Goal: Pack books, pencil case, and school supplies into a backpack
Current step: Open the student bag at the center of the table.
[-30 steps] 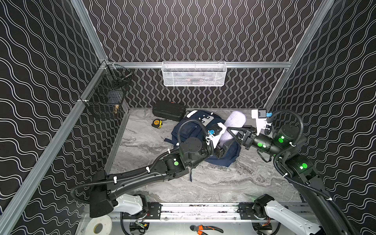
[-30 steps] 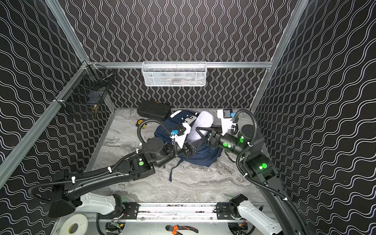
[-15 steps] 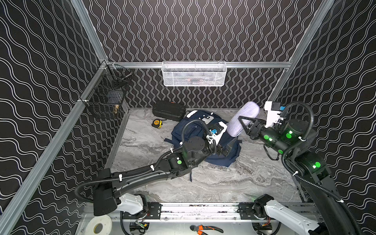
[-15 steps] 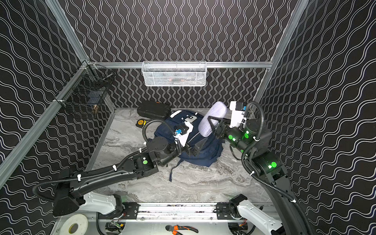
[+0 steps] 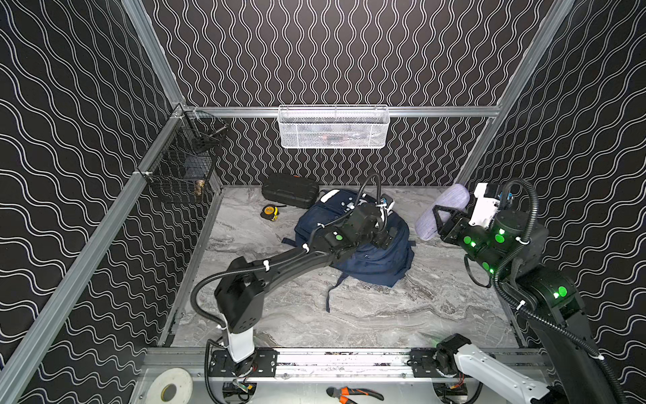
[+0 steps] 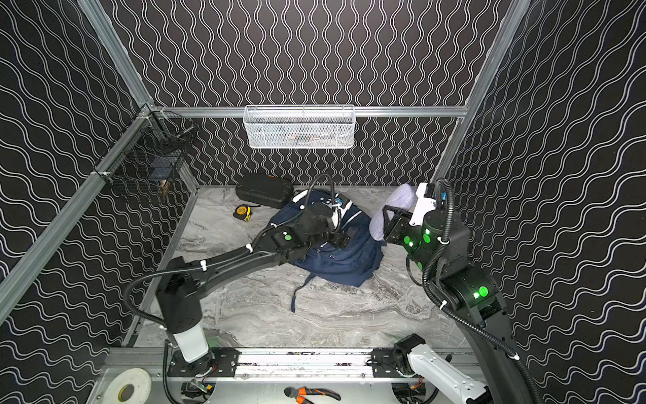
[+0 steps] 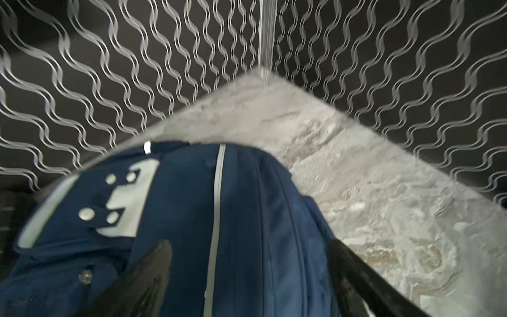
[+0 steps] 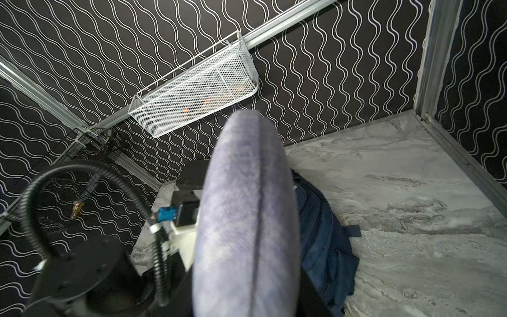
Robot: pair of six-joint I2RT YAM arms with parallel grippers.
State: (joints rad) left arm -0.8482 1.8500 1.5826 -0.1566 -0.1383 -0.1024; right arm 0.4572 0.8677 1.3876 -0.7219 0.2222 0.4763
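The navy backpack (image 5: pixel 377 266) (image 6: pixel 342 267) lies slumped at the middle back of the marble floor. My left gripper (image 5: pixel 384 238) (image 7: pixel 248 247) hovers just over its top, open, with only blue fabric (image 7: pixel 247 208) between the fingers. My right gripper (image 5: pixel 437 220) (image 6: pixel 386 218) is raised to the right of the backpack, shut on the grey-lavender pencil case (image 5: pixel 451 201) (image 6: pixel 402 196) (image 8: pixel 247 219). The case points up and away from the jaws. In the right wrist view it hides the fingers. The books and school supplies do not show.
A black hard case (image 5: pixel 290 190) and a yellow tape measure (image 5: pixel 270 212) sit behind and left of the backpack. A white mesh basket (image 5: pixel 334 127) hangs on the back wall, a black wire basket (image 5: pixel 185 168) on the left wall. A backpack strap (image 5: pixel 332 293) trails forward.
My right gripper has lifted the pencil case away from the backpack, up and to the right. My left gripper's jaws have opened wider over the backpack's top.
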